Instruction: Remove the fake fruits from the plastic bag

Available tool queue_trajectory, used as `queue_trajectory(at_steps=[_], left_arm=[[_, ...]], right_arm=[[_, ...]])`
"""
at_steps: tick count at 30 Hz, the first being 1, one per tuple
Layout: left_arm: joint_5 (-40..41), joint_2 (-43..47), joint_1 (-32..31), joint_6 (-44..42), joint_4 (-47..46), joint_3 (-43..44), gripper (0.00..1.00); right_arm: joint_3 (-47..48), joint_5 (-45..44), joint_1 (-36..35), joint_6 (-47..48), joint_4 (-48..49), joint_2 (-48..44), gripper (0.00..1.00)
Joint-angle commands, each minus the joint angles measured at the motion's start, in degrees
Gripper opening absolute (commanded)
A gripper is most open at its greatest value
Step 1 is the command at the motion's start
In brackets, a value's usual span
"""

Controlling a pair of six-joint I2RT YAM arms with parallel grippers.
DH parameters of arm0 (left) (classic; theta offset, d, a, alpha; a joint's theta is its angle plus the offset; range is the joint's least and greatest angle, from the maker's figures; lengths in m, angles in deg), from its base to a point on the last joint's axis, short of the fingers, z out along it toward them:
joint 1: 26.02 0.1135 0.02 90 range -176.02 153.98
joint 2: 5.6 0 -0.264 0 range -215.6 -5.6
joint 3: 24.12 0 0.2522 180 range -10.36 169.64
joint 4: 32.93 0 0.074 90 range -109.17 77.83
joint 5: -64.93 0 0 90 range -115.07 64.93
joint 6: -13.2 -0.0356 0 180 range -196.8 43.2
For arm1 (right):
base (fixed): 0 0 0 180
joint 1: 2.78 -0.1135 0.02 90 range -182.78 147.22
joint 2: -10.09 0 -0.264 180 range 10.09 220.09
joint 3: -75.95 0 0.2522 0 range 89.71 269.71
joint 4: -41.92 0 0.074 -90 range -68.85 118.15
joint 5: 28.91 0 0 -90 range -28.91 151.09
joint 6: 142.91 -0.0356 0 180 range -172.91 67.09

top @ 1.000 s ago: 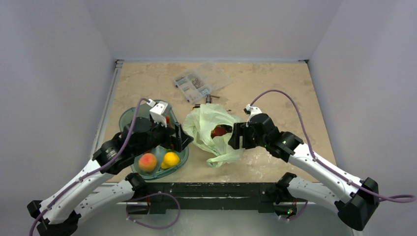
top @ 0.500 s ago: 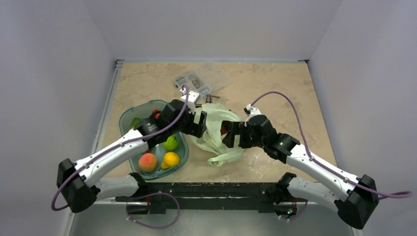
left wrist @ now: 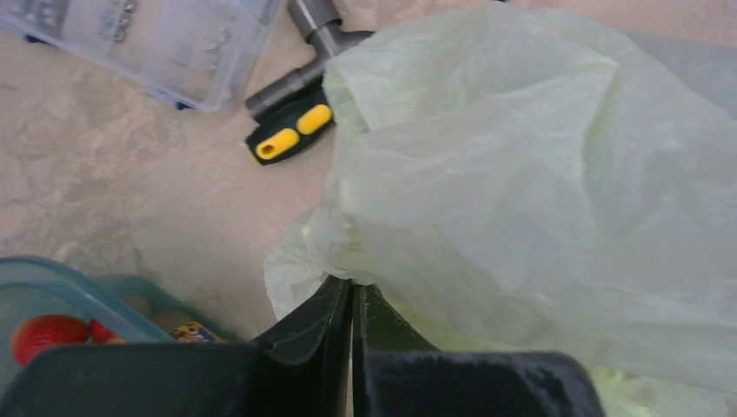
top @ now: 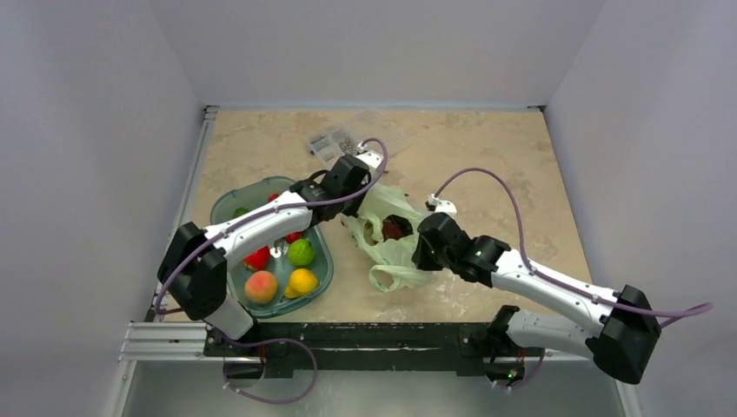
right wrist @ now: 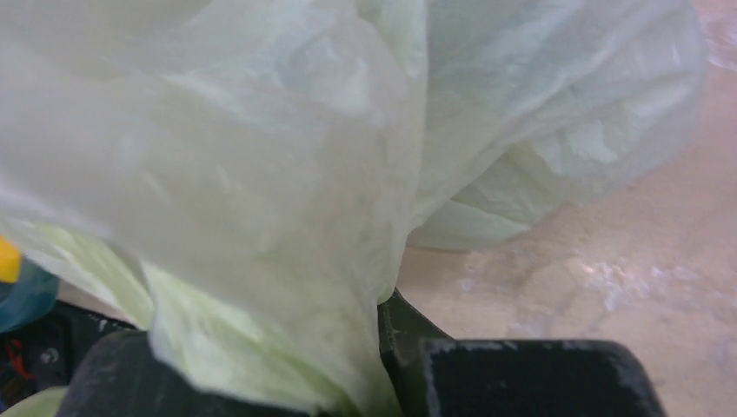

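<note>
The pale green plastic bag (top: 388,252) lies crumpled mid-table, its mouth facing up. Inside it one dark red fake fruit (top: 393,229) shows; any others are hidden by the film. My left gripper (top: 365,193) is at the bag's far left edge. In the left wrist view it (left wrist: 352,283) is shut, pinching a fold of the bag (left wrist: 521,174). My right gripper (top: 417,254) is at the bag's near right edge. In the right wrist view the bag (right wrist: 261,174) drapes over that gripper (right wrist: 382,317), which is shut on the film, with both fingers showing.
A teal oval tray (top: 228,201) left of the bag holds a peach (top: 261,285), a yellow fruit (top: 302,281), a green fruit (top: 301,252) and strawberries (top: 256,258). Behind the bag lie a clear parts box (left wrist: 148,35) and a yellow-and-black tool (left wrist: 291,135).
My left arm swung from over the tray to the bag's far left edge and shut on it. The right gripper pushed in lower and shut on the bag's near edge.
</note>
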Motion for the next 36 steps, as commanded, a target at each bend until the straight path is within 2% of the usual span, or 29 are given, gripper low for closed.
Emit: queue_trajectory(at_steps=[1,4,6,9,12,13,15,17,19,22,24,26,28,31,33,36], left_arm=[[16.11,1.31,1.16,3.91,-7.47,1.63,0.0],[23.31,3.49,1.33,5.47,-12.72,-0.2,0.0],[23.45,5.27,1.3,5.11,-15.39,-1.05,0.0],[19.75,7.49,1.42,5.27,-16.26,-1.74,0.0],[9.1,9.62,2.22,7.5,-11.38,-0.83,0.0],[6.66,10.57,2.3,8.61,-8.15,-0.31,0.08],[3.67,13.52,2.31,10.56,-3.09,-1.49,0.44],[1.1,18.06,2.31,12.0,-0.23,-4.16,0.69],[-1.13,23.18,2.31,13.39,3.27,-6.25,0.76],[-6.29,31.41,2.31,15.49,7.26,-8.92,0.78],[-12.97,37.11,2.26,17.88,6.03,-11.5,0.78],[-20.9,40.07,2.24,21.61,0.31,-15.66,0.76],[-26.2,40.89,1.47,27.28,-6.51,-19.55,0.7],[-21.71,39.44,-3.68,32.07,-17.81,-24.71,0.63],[-17.6,36.09,-8.37,30.81,-21.85,-24.33,0.6],[-12.14,29.66,-12.89,29.27,-23.03,-20.86,0.58]], right_arm=[[3.99,-15.45,-1.65,-9.31,-15.88,-3.33,0.0],[4.44,-19.48,-1.72,-12.79,-21.07,-8.17,0.0],[4.89,-19.43,-1.72,-11.75,-20.72,-10.73,0.0],[6.66,-15.22,-1.72,-6.06,-17.47,-10.74,0.0],[8.48,-10.68,-1.75,-2.25,-14.73,-8.61,0.0],[8.72,-9.22,-1.76,-0.86,-13.37,-8.21,0.0],[8.84,-6.19,-1.79,1.54,-10.89,-7.86,0.0],[8.35,-3.11,-1.94,3.37,-8.71,-7.7,0.0],[7.81,-0.53,-2.03,4.89,-7.13,-7.46,0.06],[7.1,1.67,-2.16,7.17,-5.86,-6.82,0.12],[6.27,3.75,-2.24,8.8,-4.19,-6.85,0.16],[5.13,5.82,-2.29,9.77,-2.53,-7.24,0.19],[4.76,6.95,-2.25,10.25,-1.84,-7.47,0.13],[4.87,8.93,-2.25,10.66,-2.09,-7.36,0.01],[5.47,10.6,-2.27,10.89,-3.39,-6.78,0.0],[6.57,10.74,-2.4,10.43,-6.77,-7.25,0.0]])
